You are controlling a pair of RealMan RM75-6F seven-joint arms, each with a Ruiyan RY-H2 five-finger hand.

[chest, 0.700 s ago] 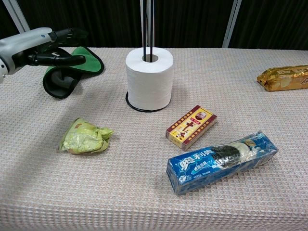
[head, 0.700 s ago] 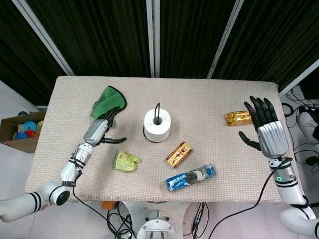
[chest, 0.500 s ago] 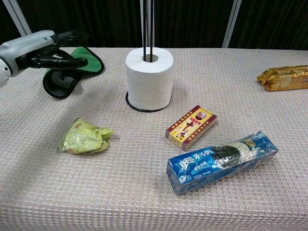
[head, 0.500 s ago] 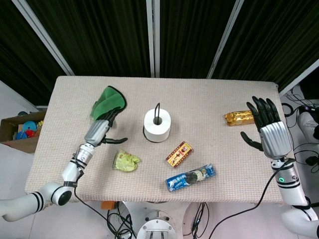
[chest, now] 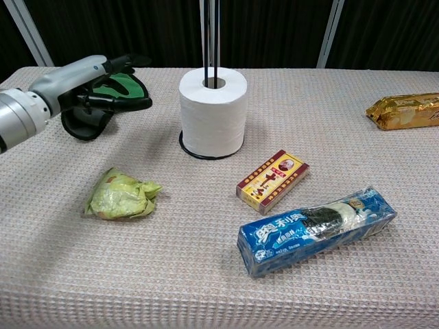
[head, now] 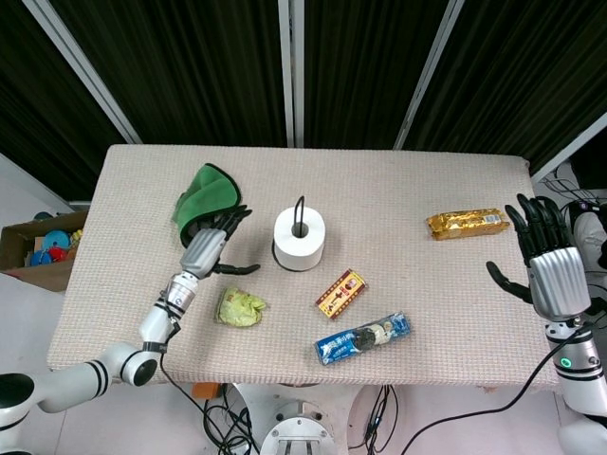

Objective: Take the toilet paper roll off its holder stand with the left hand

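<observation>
A white toilet paper roll [head: 300, 238] [chest: 212, 112] stands upright on its black wire holder stand [chest: 212, 38] near the table's middle. My left hand [head: 212, 245] [chest: 96, 82] hovers to the left of the roll, fingers spread, thumb pointing toward it, holding nothing and still a gap away. My right hand [head: 550, 268] is open beyond the table's right edge, palm away from the camera, and empty; the chest view does not show it.
A green cloth [head: 206, 191] [chest: 103, 103] lies behind the left hand. A crumpled yellow-green wrapper [head: 239, 307] [chest: 122, 195], a red-and-gold box [head: 341, 293] [chest: 272, 181] and a blue biscuit pack [head: 362, 338] [chest: 317, 229] lie in front. A gold packet [head: 467, 224] [chest: 405, 111] sits at right.
My left hand has moved right, closer to the roll. My right hand has drawn back to the right, off the table's edge. The roll has not moved.
</observation>
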